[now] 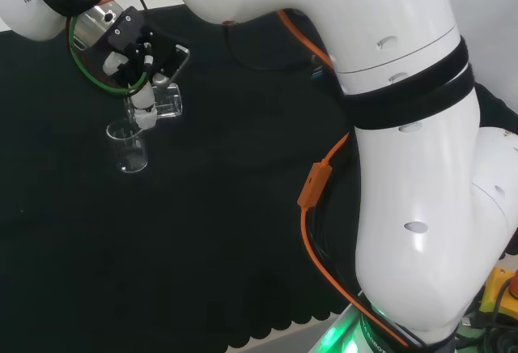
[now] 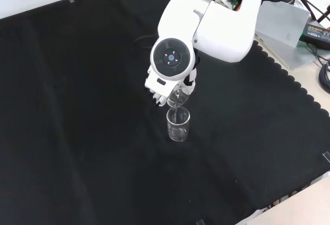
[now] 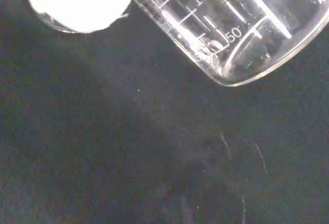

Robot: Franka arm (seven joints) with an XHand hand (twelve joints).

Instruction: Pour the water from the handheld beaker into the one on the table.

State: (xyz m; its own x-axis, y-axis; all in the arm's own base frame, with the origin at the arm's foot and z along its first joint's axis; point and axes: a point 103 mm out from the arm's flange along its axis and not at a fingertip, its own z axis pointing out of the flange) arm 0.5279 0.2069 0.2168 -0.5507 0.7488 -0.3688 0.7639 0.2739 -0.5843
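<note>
Here my hand (image 1: pixel 133 86) is curling around the tipped beaker (image 1: pixel 166 100), holding it just above the standing beaker (image 1: pixel 128 146) on the black cloth (image 1: pixel 210 231). From the front, my own arm link (image 2: pixel 172 57) is covering only part of the hand, yet a thin stream is showing between the glasses.

Obstacles — one upright glass beaker (image 2: pixel 178 124) mid-cloth, hand (image 2: pixel 166 95) just above its rim; black cloth (image 2: pixel 77 132) bare all round it.

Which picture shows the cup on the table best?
The front view: the table beaker stands whole and upright just below the hand. The head view also shows it, smaller, under the tilted held beaker. In the wrist view I can't make it out.
</note>
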